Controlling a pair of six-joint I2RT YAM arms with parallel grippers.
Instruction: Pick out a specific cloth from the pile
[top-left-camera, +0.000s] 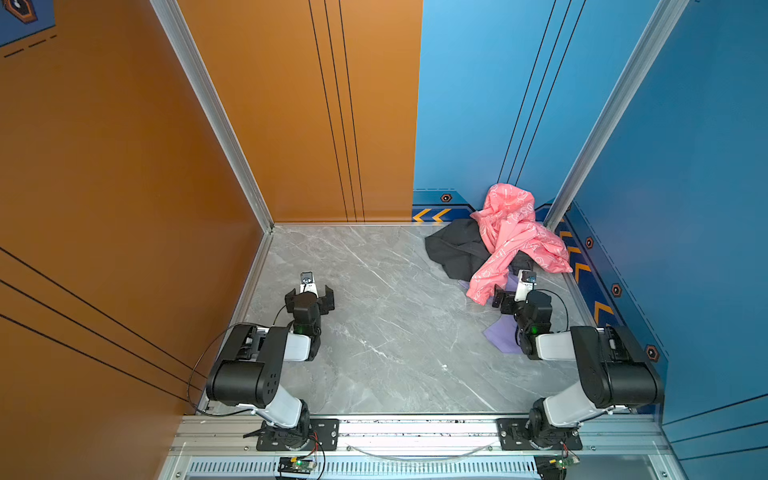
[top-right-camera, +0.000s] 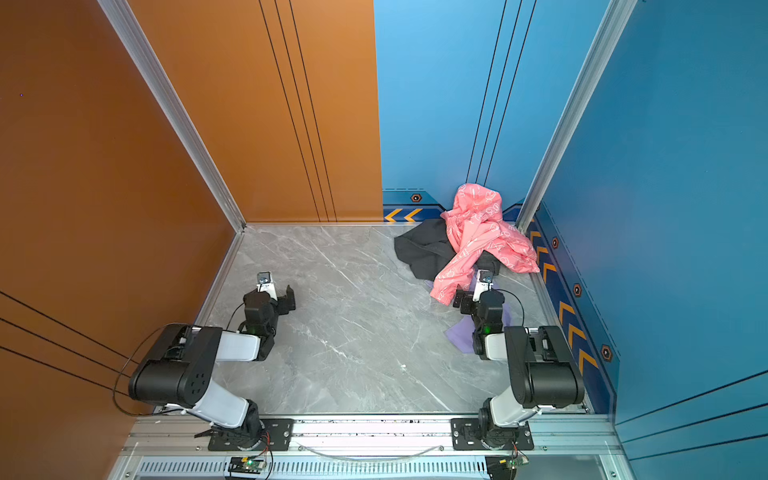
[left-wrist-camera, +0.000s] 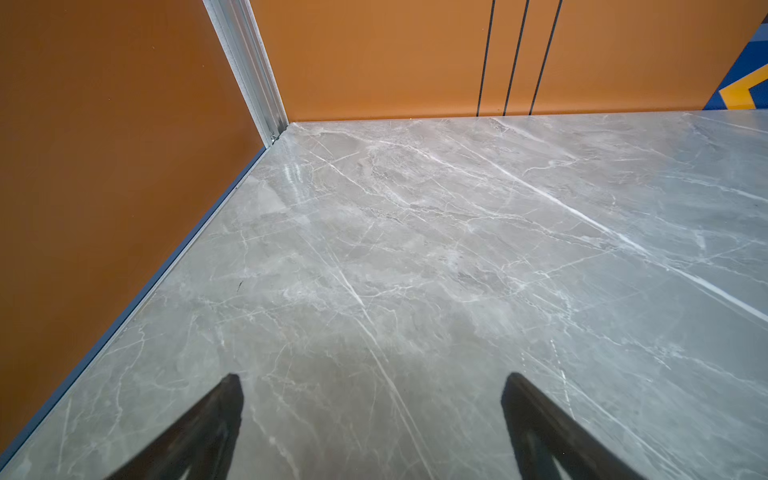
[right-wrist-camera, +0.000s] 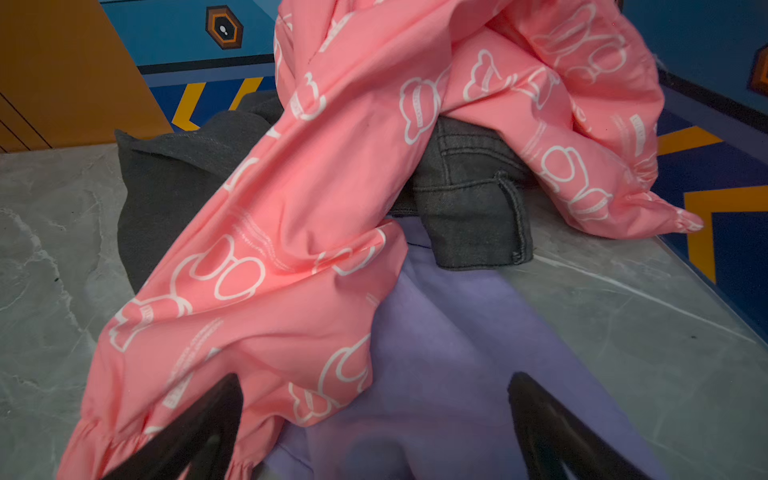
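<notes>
Cloth (right-wrist-camera: 457, 353): lavender, flat on worktop (right-wrist-camera: 623, 311), partly under pink jacket (right-wrist-camera: 311, 187) at near edge of pile (top-left-camera: 503, 232) | right fingers (right-wrist-camera: 216, 415): apart, over cloth | left fingers (left-wrist-camera: 208, 419): apart, over worktop, well apart from pile

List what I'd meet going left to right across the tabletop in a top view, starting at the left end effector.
left end effector → dark grey trousers → pink jacket → chevron strip on the blue wall. The lavender cloth and the right end effector overlap the jacket's span, so they are left out.
</notes>
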